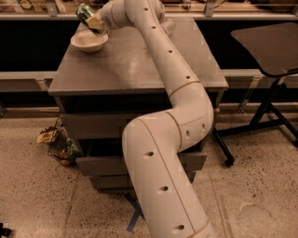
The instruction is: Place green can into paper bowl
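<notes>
Now placing: your gripper [92, 22], fingers opening around the green can [84, 11], hangs over the paper bowl [87, 45]; next you likely finish releasing, then back away.

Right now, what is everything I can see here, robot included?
green can: one, green and white, tilted above the bowl
paper bowl: one, off-white, far left corner of the table
table: one, grey, centre, drawers beneath
clear object: one, far edge of table behind the arm, mostly hidden
black stand: one, right of the table
wire basket: one, brown and green items inside, floor left of the table
blue tape: one mark, floor by the arm's base
arm: one, white, reaching across the table
gripper: one, over the bowl, jaws opening around the can
</notes>
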Tool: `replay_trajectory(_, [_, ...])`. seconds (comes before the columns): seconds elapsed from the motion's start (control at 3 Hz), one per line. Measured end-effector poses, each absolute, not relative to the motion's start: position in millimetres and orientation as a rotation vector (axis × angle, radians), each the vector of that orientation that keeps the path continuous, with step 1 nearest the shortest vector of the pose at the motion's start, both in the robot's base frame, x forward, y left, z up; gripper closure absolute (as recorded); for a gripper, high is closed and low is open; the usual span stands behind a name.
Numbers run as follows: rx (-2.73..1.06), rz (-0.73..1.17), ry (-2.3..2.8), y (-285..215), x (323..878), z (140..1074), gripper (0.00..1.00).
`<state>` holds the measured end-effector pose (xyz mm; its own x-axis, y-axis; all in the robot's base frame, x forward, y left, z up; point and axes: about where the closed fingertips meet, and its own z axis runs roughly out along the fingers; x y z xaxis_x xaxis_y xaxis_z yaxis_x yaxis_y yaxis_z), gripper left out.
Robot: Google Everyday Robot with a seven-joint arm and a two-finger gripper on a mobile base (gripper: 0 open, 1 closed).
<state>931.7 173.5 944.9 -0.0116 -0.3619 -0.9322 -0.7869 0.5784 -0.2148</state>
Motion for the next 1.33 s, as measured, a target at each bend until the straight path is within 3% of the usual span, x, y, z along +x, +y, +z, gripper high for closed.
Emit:
replay_trajectory(0.33, [-0.958, 0.425, 1.632, 172.5, 938.2, 941.2, 0.35])
replay_trajectory(0.67, [-0.944, 0.426, 1.648, 174.5, 940.3, 938.2, 0.04])
replay_trajectory(1.33, [-0.851, 0.344, 1.644, 141.1, 947.7, 978.6, 0.0])
